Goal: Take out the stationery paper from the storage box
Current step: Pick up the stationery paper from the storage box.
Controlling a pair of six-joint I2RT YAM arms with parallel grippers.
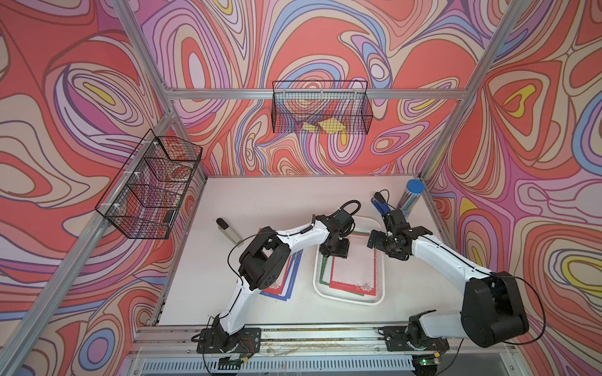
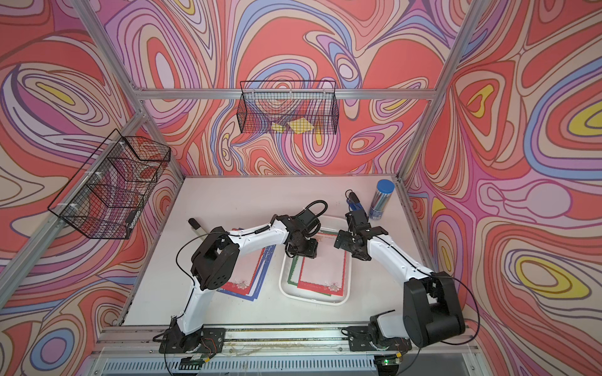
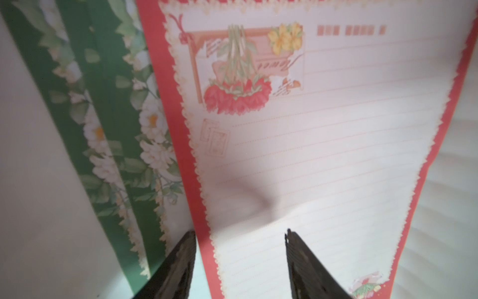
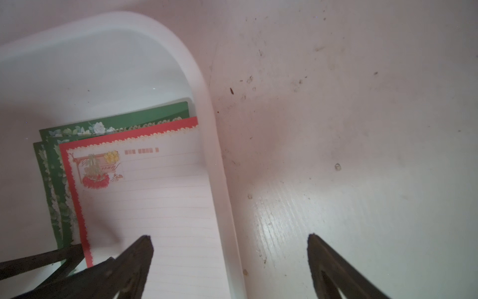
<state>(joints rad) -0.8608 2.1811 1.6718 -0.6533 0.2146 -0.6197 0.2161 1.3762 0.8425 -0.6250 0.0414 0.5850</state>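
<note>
In the shallow white plastic storage box (image 1: 348, 301) on the white surface (image 1: 260, 201): white lined stationery paper (image 1: 353, 263), a red-bordered sheet atop green-bordered ones. Left tool (image 3: 239, 233) spread, a finger either side of the red sheet's long edge. Right tool (image 4: 229, 236) spread wide across the box's right rim. Further bordered sheets (image 1: 288, 276) outside, flat on the surface left of the box.

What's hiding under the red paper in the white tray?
Green-bordered sheets peek out from under the red-bordered sheet, showing at least two edges. Their middles, and any more paper underneath, are covered by it.
</note>
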